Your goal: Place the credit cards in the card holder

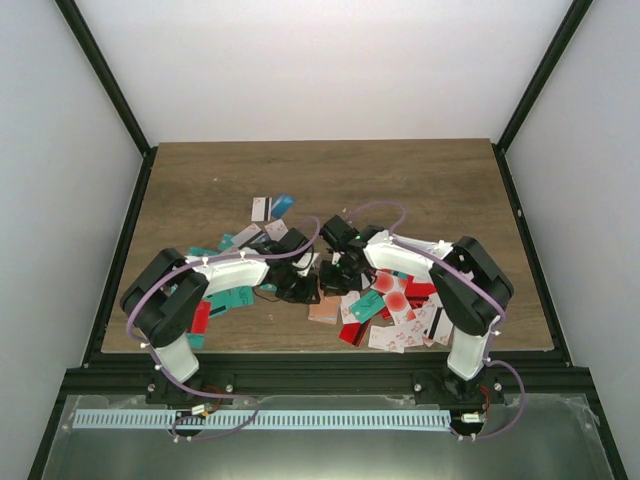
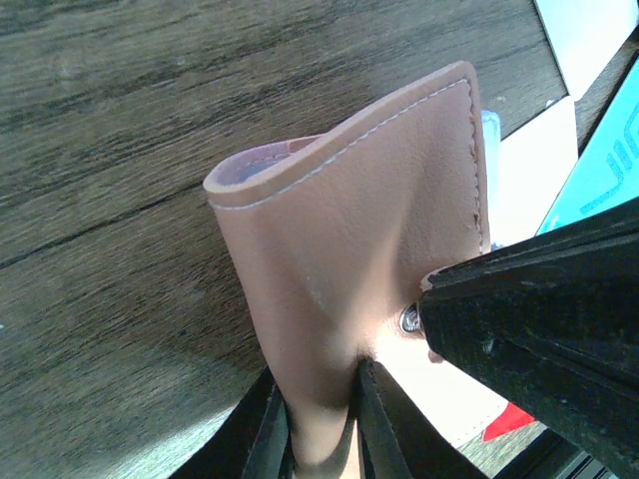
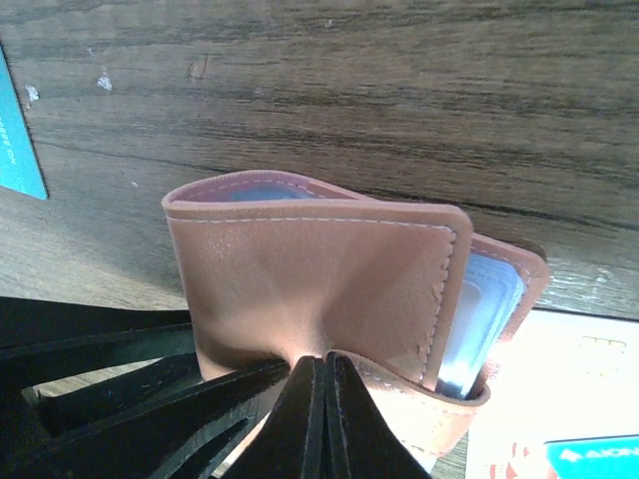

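Credit cards (image 1: 400,300) lie scattered on the table (image 1: 320,180) around the card holder (image 2: 349,230).

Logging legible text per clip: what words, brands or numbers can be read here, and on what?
"AION…", cut off by the frame: lower-right teal card.
Cropped darker teal letters, unreadable: teal card in the left wrist view.
Tiny print, unreadable: left-edge teal card.
card holder: none.

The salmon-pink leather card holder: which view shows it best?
The right wrist view: the salmon-pink leather card holder is large, with clear inner sleeves showing at its right edge. The left wrist view shows only its outer cover, pinched in the left gripper. In the top view it is small but can be made out.
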{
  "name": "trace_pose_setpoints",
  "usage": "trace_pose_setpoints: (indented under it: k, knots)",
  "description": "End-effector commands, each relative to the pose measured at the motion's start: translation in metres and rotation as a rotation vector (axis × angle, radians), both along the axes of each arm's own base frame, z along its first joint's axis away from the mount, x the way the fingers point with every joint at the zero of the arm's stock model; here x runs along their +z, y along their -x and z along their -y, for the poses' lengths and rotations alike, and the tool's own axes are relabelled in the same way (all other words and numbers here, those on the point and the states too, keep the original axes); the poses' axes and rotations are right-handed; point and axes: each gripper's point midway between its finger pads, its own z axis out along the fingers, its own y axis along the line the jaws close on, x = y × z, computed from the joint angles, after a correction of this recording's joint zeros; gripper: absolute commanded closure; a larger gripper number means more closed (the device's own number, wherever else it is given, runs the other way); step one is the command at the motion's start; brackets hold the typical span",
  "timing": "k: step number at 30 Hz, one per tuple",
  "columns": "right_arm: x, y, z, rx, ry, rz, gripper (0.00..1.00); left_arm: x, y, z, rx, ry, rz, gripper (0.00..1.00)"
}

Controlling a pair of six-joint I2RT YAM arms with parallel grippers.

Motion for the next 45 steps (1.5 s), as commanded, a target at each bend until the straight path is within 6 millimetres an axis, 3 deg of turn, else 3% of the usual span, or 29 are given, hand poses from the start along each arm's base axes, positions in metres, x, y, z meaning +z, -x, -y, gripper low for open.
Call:
trace_pose_setpoints:
  k: [1, 9, 19, 25, 30, 35, 45]
  knots:
    - [-0.045, 0.031, 0.009, 0.031, 0.151, -0.052, 0.99, -0.019, 0.013, 0.007, -0.016, 0.003, -0.023, 0.82]
    - [-0.073, 0.06, 0.035, 0.046, 0.331, -0.106, 0.99, -0.019, 0.016, 0.012, 0.0, 0.049, -0.034, 0.82]
    - [-0.097, 0.071, 0.043, 0.002, 0.436, -0.155, 0.99, -0.027, 0.031, 0.017, 0.021, 0.151, -0.092, 0.82]
    - [-0.102, 0.076, 0.035, 0.018, 0.427, -0.167, 0.99, -0.033, 0.038, 0.011, 0.031, 0.155, -0.108, 0.81]
    - [-0.069, 0.053, 0.012, 0.06, 0.35, -0.079, 0.96, -0.018, 0.033, 0.008, 0.032, 0.14, -0.068, 0.76]
    - [-0.025, 0.03, -0.008, 0.084, 0.253, 0.016, 0.77, 0.0, 0.029, 0.006, 0.026, 0.128, -0.036, 0.68]
    - [0.058, -0.007, -0.023, 0.036, -0.001, 0.191, 0.46, 0.032, 0.021, -0.009, 0.049, 0.086, 0.042, 0.55]
